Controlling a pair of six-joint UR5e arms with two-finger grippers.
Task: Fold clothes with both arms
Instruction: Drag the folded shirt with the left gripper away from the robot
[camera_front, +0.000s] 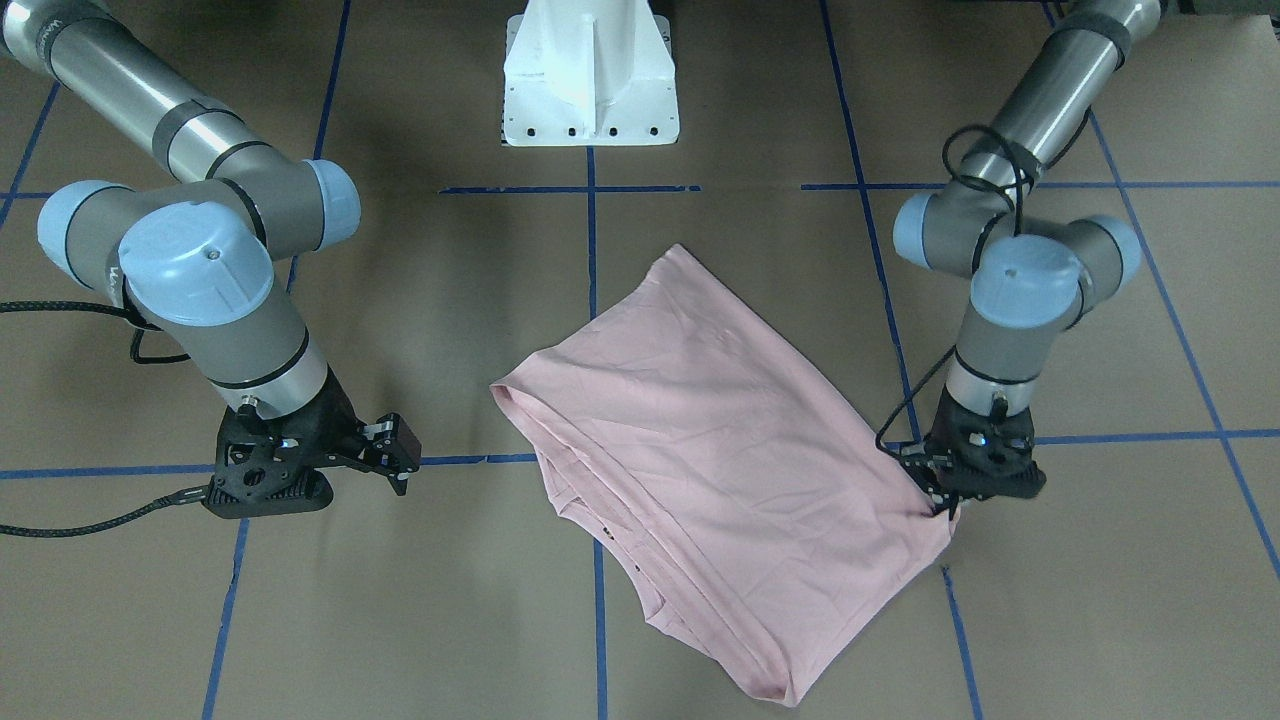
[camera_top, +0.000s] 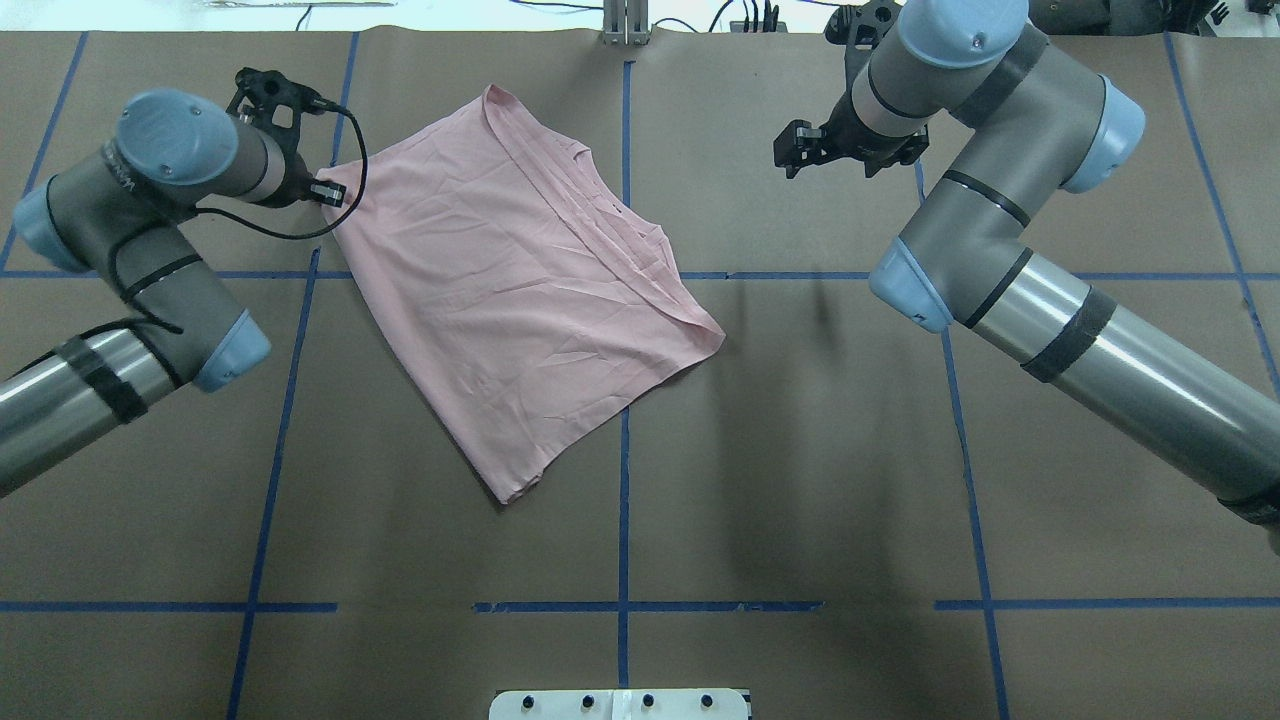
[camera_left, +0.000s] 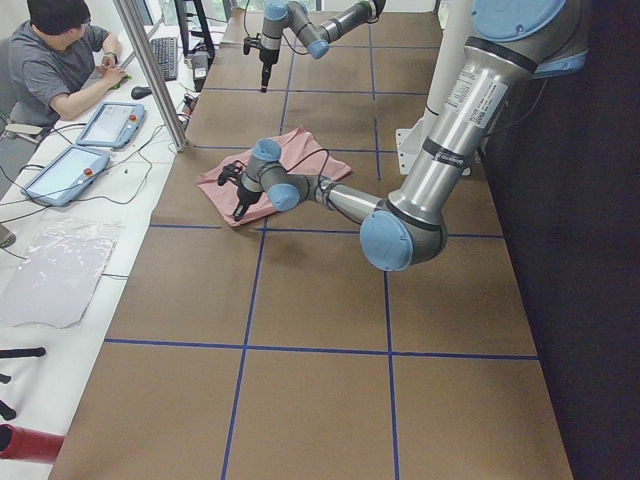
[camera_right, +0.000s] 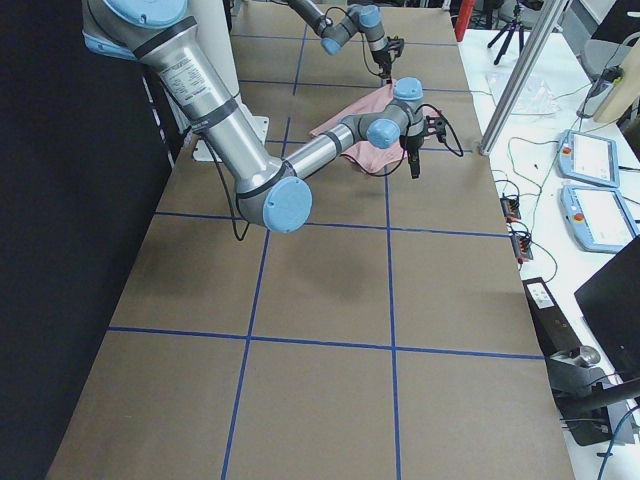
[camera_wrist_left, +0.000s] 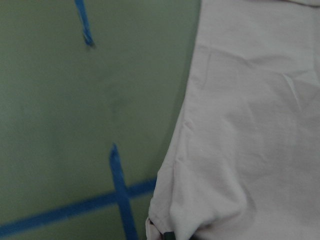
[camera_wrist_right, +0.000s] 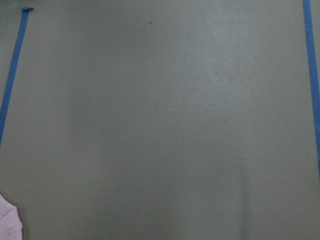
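T-shirt (camera_top: 510, 300): posn? (A)

Flat on table (camera_top: 800, 450). Overhead clock, 12 = far edge: shirt sits approx 10–11 o'clock of table centre, skewed, long axis 11 to 5. Plain pink side up, no print visible. Layered edges stacked along its 1–2 o'clock side, so judged part-folded. (B)

Any claw on it? (A)

Yes, left gripper (camera_top: 328, 192), at shirt's 9–10 o'clock corner, clenched on the cloth. Wrist cam shows fabric puckering toward one dark fingertip (camera_wrist_left: 167, 234). Reason, judged: a corner pinch gives a handle to drag the whole shirt across the table. (B)

Other one? (A)

The right gripper (camera_top: 793, 150) is at approx 2 o'clock of shirt, well apart, over bare table, fingers spread, nothing in them. Its wrist cam sees only brown surface, blue tape (camera_wrist_right: 11, 75) and a sliver of pink at 7 o'clock. Judged: held clear so it doesn't drag cloth; would need a matching corner before any two-arm fold. (B)

Count? (A)

1 T-shirt. 2 arms: left arm (camera_top: 150, 200), right arm (camera_top: 1000, 200). 2 grippers: 1 engaged, 1 free. 1 white pedestal base (camera_front: 590, 80). Off-table in left side view: 1 person (camera_left: 60, 60) seated, 2 tablets (camera_left: 108, 122). (B)

Risk? (A)

Single-corner grip: cloth may bunch or swing if lifted alone. (B)
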